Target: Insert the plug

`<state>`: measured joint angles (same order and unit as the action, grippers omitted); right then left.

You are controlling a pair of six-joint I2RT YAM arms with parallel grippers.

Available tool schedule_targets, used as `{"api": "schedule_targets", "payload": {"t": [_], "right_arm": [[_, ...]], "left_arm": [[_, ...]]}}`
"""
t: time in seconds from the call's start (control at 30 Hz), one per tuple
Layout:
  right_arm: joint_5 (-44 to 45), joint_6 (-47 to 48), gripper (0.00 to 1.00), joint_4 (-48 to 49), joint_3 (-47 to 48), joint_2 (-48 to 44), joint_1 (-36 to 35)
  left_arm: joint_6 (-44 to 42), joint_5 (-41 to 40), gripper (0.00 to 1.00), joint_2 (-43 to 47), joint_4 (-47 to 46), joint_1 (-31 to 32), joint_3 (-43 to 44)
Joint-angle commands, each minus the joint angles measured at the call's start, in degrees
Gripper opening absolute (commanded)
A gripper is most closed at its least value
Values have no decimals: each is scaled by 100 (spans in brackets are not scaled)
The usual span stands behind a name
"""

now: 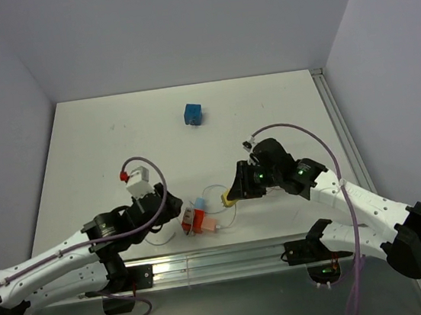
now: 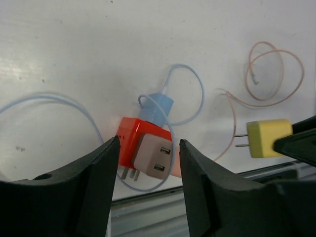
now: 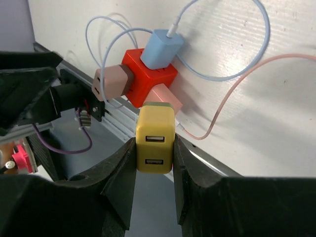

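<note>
Lower centre, the right gripper (image 3: 154,160) clamps the yellow charger plug (image 3: 155,131); the left gripper (image 2: 149,150), jaws wide, is in the air above and to the left of the red socket cube (image 2: 127,134).

Soft, even light falls from above; the white table (image 1: 115,131) is bright and the shadows on it are faint. In both wrist views the near fingers (image 2: 84,197) look slightly soft.

The overhead camera looks down from high behind the near edge across the whole white bench (image 1: 115,131). The wrist cameras peer close past the left pincer (image 2: 149,143) and right pincer (image 3: 154,142) at that near edge. All three views share the red adapter cube (image 2: 129,136) and yellow plug (image 2: 269,138).
</note>
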<state>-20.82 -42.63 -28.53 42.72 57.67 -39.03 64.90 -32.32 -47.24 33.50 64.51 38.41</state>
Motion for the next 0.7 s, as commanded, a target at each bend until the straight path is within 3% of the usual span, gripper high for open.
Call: {"api": "schedule_targets", "payload": {"t": [0.0, 0.07, 0.1, 0.13, 0.17, 0.2, 0.23, 0.4, 0.6, 0.67], "right_arm": [[245, -219, 0, 428, 8, -125, -88], [280, -140, 0, 445, 96, -11, -88], [324, -97, 0, 454, 148, 25, -96], [350, 0, 0, 445, 201, 60, -88], [368, 53, 0, 437, 324, 130, -88], [394, 158, 0, 436, 368, 157, -96], [403, 193, 0, 428, 421, 166, -88], [526, 413, 0, 340, 580, -106, -96], [535, 405, 0, 305, 404, -651, -88], [561, 379, 0, 305, 317, -931, -88]], "left_arm": [[1242, 278, 54, 715, 578, -17, -36], [2239, 514, 42, 979, 1227, -17, -1], [2420, 681, 46, 1032, 1369, -17, 26], [2369, 822, 56, 1076, 1301, -17, 69], [2317, 1110, 80, 1077, 1256, -17, 122], [2316, 1174, 93, 1042, 1265, -17, 192], [2377, 1262, 99, 885, 1352, -17, 384], [3369, 1491, 99, -20, 2133, -9, 1062], [4547, 2069, 100, -1865, 3424, -9, 2345], [4820, 2290, 99, -2428, 3401, 17, 2495]]}}
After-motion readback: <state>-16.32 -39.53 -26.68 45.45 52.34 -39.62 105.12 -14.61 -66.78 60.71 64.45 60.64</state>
